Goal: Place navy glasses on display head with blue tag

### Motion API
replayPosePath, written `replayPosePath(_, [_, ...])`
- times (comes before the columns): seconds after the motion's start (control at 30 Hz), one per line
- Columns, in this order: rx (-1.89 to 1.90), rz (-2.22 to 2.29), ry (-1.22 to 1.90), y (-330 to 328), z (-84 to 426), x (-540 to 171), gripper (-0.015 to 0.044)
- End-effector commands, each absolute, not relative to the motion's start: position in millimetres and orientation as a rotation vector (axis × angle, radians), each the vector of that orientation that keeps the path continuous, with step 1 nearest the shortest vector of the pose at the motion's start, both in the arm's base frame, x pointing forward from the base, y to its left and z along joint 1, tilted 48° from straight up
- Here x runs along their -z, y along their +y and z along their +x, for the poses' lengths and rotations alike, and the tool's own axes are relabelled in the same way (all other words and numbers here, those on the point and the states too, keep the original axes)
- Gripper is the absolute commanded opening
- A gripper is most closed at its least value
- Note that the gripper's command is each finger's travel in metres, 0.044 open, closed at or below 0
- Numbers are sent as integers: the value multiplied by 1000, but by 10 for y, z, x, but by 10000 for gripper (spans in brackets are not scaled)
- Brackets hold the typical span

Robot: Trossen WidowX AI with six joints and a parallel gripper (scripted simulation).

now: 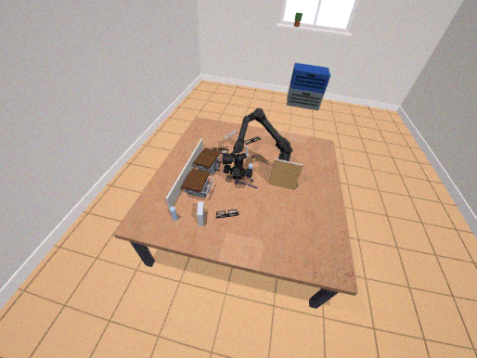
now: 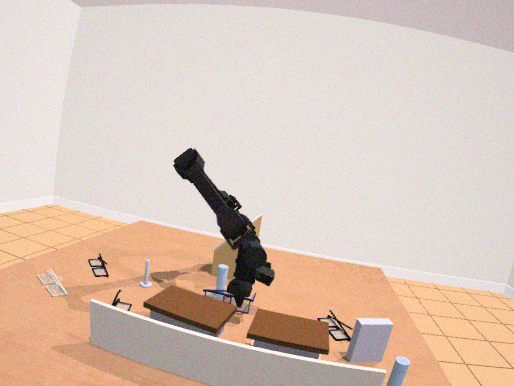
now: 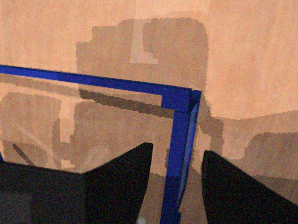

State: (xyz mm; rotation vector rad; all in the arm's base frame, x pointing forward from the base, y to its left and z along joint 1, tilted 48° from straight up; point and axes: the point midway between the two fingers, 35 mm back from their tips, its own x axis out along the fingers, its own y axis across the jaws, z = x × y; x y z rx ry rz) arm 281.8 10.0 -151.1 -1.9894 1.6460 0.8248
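The navy glasses are low over or on the table, in front of the heads; contact with the table cannot be told. My gripper points down at one end of them. Its fingers are partly open, with a blue corner and side bar of the glasses between them and a gap visible on both sides. Two display heads stand side by side with brown tops: one head and the other head. Neither wears glasses that I can see. The blue tag cannot be made out.
A long pale panel stands behind the heads. A grey box, a light-blue cylinder and a tan board stand around. Another blue cylinder is beside the navy glasses. Black glasses lie nearby.
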Motion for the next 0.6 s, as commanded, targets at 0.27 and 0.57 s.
replayPosePath(0.27, [-825,-1990,1646,96,2808,1514,41])
replayPosePath(0.57, [-825,-1990,1646,96,2808,1514,0])
